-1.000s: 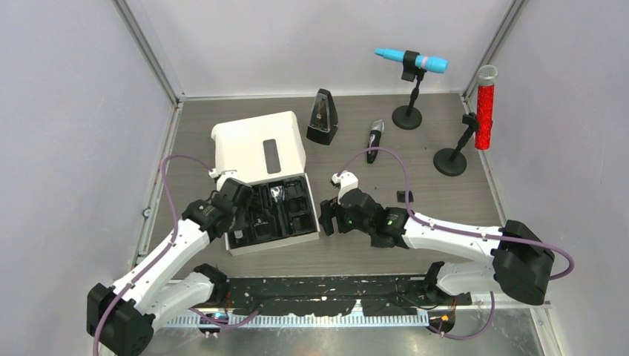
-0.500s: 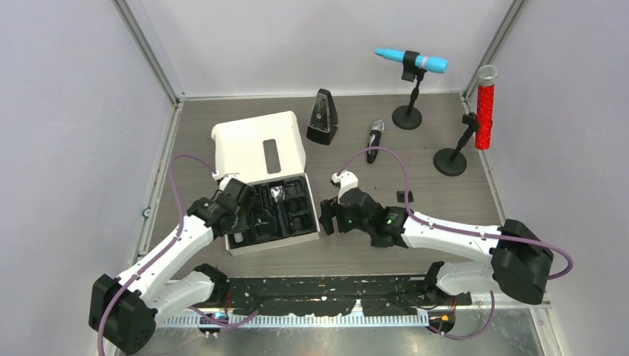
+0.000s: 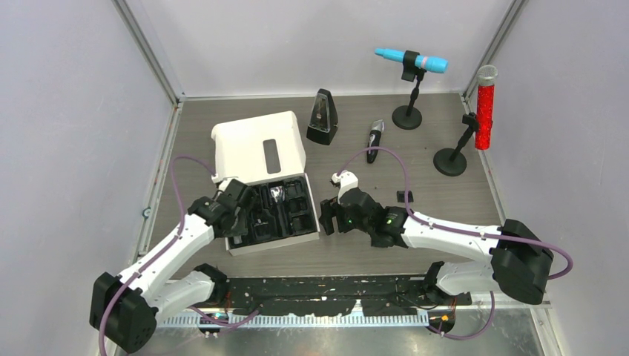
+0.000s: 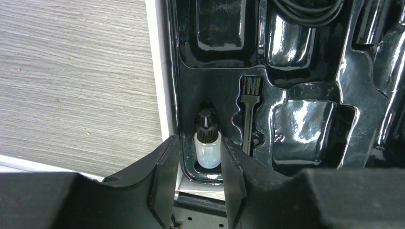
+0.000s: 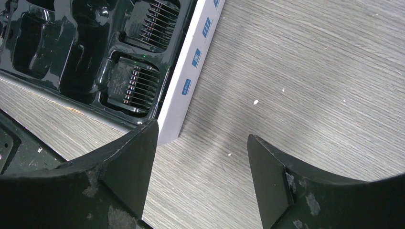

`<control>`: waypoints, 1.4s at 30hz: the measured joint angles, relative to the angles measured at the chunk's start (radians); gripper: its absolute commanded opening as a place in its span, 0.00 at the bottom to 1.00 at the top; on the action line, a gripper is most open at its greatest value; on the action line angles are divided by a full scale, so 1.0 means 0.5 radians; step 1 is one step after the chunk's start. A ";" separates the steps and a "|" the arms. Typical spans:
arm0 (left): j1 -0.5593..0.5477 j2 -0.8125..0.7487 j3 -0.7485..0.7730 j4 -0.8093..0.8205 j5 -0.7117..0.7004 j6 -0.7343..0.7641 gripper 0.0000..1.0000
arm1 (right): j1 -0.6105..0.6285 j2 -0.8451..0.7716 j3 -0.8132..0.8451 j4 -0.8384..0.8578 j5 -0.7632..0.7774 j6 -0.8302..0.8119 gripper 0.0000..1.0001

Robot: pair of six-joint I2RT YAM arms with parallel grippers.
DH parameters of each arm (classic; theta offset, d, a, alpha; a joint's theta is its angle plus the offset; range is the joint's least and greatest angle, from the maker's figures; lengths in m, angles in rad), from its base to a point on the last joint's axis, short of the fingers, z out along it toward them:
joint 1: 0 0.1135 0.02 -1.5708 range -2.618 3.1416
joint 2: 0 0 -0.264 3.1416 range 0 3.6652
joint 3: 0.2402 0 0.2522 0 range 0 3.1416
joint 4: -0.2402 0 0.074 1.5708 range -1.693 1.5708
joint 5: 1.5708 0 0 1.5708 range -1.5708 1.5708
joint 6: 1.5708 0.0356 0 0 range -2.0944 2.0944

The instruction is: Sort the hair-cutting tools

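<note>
Left claw [image 4: 199, 140], on its own wrist camera, reaches into the near-left corner of a glossy black moulded tray [image 4: 305, 126] set inside a white cardboard box [image 4: 160, 71]. Its jaws stand parted to either side of a tiny clear bottle with a black cap [image 4: 208, 145]. The bottle lies in its recess with the cap pointing away from the claw. A dark sliver shows between the bottle and one finger, so the grip reads as released rather than pinching. A small black cleaning brush [image 4: 249, 109] lies in the next slot, parallel to the bottle.

On the right wrist camera, the right claw [image 5: 201, 131] hangs wide open and empty over the grey wood-grain table [image 5: 310, 71], just outside the box's right wall. Two black comb guards [image 5: 136, 88] sit in the nearest tray pockets.

From above, the slim black-and-silver electric clipper [image 3: 375, 139] lies loose on the table well beyond the box. It sits between a black pyramid-shaped metronome [image 3: 322, 119] and a blue microphone on a round black base [image 3: 406, 116]. Its long axis runs roughly near to far, slightly tilted, silver end farthest from the arms. A small black piece [image 3: 404, 196], possibly another guard, lies just beyond the right forearm.

Both loose items sit on the right arm's side, away from where the right claw now points. That arm looks the nearer one, and it would need to swing off the box and close across the clipper's narrow width.
</note>
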 measured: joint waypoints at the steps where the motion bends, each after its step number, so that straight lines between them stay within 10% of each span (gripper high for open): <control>1: 0.000 -0.003 0.003 -0.009 0.003 -0.002 0.40 | 0.000 0.000 0.000 0.000 0.001 0.000 0.78; 15: 0.000 -0.074 0.027 0.022 0.064 -0.016 0.13 | 0.000 0.000 0.000 0.000 0.001 0.001 0.78; 42: 0.040 -0.019 -0.046 0.190 0.057 -0.029 0.17 | -0.003 0.092 0.030 -0.008 -0.046 0.031 0.78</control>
